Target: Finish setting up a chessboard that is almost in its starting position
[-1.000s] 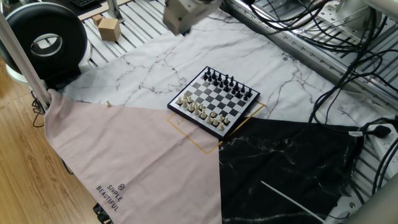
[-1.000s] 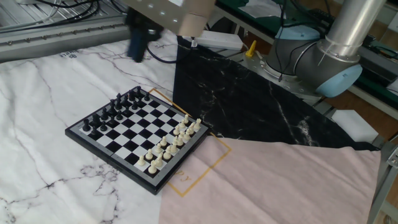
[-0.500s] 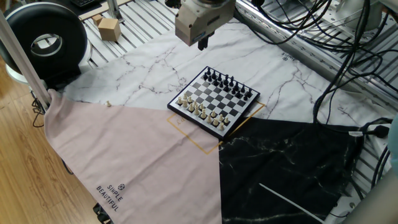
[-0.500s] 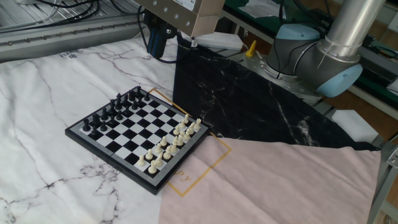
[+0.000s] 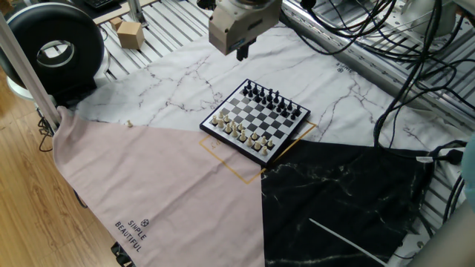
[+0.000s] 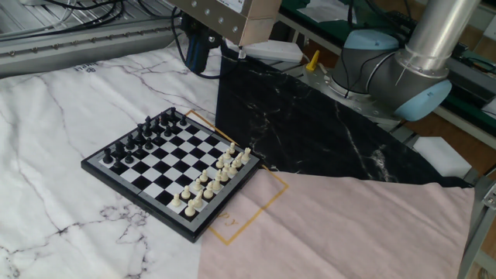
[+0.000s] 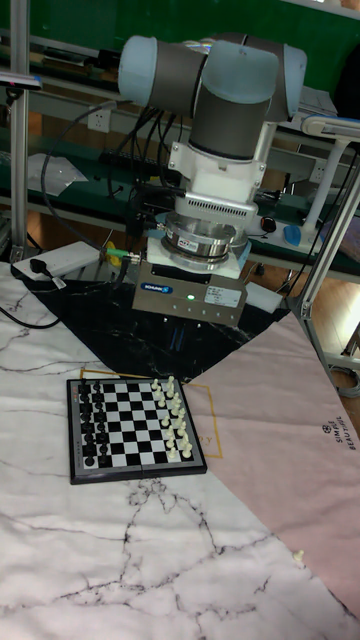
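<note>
Chessboard (image 5: 257, 121) on marble cloth | hand (image 5: 241, 52) above, apart | grip state unclear

chessboard (image 5: 257, 121) on mat, gripper (image 5: 241, 52) above & behind it

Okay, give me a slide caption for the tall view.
UR5 arm's claw hovers above a chessboard on mixed marble-print mats.

- Below your gripper (image 5: 241, 53), bare cloth (image 5: 185, 81) leaves open room.
- Ahead and lower, the chessboard (image 5: 256, 121) with its crowded pieces (image 5: 239, 128) blocks passage.
</note>
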Controlling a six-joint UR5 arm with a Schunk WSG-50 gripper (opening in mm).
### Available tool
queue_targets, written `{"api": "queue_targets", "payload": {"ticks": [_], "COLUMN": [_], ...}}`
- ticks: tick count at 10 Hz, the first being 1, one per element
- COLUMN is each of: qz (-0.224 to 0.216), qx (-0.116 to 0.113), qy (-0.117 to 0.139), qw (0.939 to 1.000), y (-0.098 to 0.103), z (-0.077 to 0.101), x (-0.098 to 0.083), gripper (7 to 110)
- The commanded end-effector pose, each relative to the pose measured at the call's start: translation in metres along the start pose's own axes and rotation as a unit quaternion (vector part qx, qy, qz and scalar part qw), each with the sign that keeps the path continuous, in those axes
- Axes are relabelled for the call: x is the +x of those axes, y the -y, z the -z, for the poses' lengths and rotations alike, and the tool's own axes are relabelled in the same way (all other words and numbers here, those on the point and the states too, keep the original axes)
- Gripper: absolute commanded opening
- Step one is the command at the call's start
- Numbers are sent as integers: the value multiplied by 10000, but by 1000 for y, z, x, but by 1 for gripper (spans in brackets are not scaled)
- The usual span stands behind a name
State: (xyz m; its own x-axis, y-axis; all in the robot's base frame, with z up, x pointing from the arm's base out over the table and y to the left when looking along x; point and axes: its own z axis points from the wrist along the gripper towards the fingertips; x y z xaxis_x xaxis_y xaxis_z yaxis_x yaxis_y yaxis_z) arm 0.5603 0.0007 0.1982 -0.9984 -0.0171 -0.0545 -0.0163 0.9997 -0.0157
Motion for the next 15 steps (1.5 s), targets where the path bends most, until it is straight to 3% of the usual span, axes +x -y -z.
{"api": "queue_targets", "payload": {"ticks": [1, 3, 4, 7, 8, 11, 12, 13, 14, 15], "qz": [-24, -10, 90, -441, -457, 200, 525, 589, 373, 401], "qx": [-243, -402, -291, -144, -212, -292, -105, 407, 211, 41], "qy": [-196, -78, -216, -430, -432, -375, -382, -505, -744, -598], "qw": [9995, 9992, 9993, 9980, 9978, 9987, 9978, 9962, 9963, 9974], "y": [-11, -32, -40, -112, -135, -164, -154, -128, -137, -146], "z": [-18, -39, -47, -66, -73, -89, -89, -88, -87, -88], "x": [-6, -40, -51, -96, -99, -95, -95, -91, -78, -85], "gripper": [7, 7, 7, 7, 7, 7, 7, 7, 7, 7]}}
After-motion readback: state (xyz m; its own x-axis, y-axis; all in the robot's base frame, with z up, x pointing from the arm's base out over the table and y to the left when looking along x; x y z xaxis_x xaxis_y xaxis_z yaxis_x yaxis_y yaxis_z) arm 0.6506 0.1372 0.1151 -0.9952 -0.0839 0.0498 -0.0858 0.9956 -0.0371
